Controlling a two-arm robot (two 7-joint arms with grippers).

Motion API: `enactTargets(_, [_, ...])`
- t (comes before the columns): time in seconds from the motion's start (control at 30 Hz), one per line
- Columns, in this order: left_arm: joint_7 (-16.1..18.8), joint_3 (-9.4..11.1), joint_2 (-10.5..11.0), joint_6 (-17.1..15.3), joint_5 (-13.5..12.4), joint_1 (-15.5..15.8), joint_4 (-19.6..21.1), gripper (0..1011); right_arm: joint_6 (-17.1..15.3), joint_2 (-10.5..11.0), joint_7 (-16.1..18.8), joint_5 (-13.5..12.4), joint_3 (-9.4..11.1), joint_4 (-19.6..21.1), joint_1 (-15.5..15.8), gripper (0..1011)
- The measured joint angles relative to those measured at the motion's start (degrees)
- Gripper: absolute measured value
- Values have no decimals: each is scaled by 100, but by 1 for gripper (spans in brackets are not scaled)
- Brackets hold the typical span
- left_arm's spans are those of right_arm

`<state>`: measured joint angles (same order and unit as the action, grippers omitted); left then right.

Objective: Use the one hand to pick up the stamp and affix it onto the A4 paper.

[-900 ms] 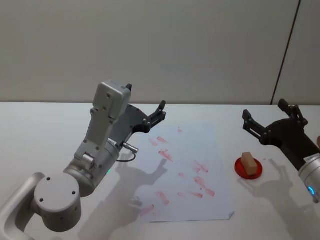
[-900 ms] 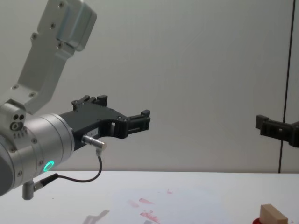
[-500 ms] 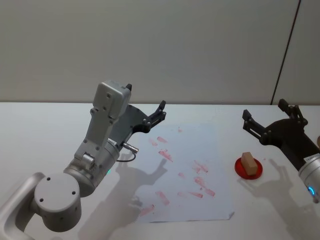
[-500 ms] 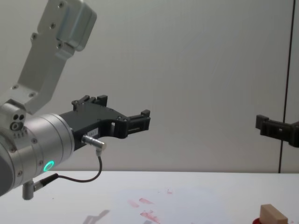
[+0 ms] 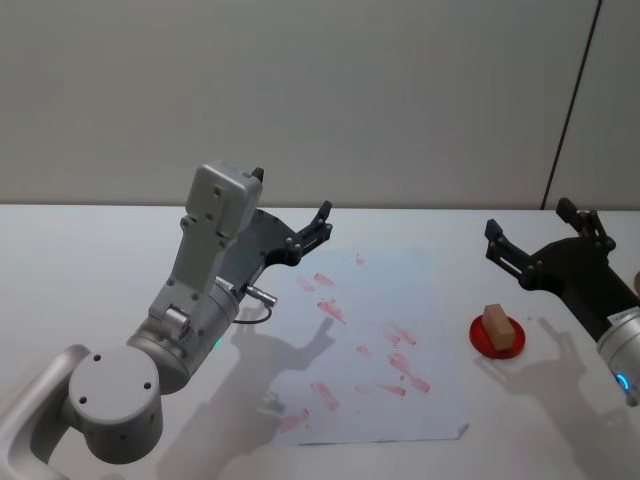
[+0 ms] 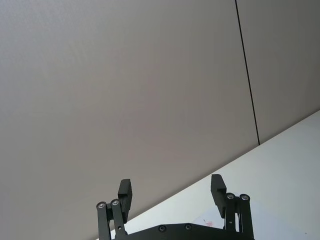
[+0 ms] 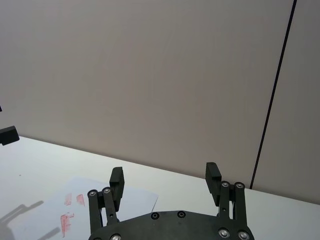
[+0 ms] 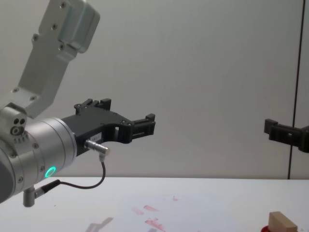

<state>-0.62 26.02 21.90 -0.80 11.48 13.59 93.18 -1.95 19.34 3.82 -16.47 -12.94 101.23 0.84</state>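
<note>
The small wooden stamp (image 5: pixel 497 325) stands on a round red ink pad (image 5: pixel 480 337) on the white table (image 5: pixel 100 260), just right of the sheet of paper (image 5: pixel 395 290) with its red marks. The right gripper (image 5: pixel 528 222) hovers behind and above the stamp, fingers apart, not touching it. The left gripper (image 6: pixel 171 184) hangs over the paper's left edge, also spread; its small white label (image 8: pixel 96 137) is too small to read.

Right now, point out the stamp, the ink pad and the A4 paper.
stamp (image 5: pixel 497 323): head view, wooden block's side.
ink pad (image 5: pixel 477 336): head view, left rim.
A4 paper (image 5: pixel 400 285): head view, blank upper part.
</note>
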Motion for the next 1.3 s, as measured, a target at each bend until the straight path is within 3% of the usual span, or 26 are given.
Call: enactTargets(1.3, [0,0,0,0,0,0,0,1003,0,0,0,0,0,0,0,1001])
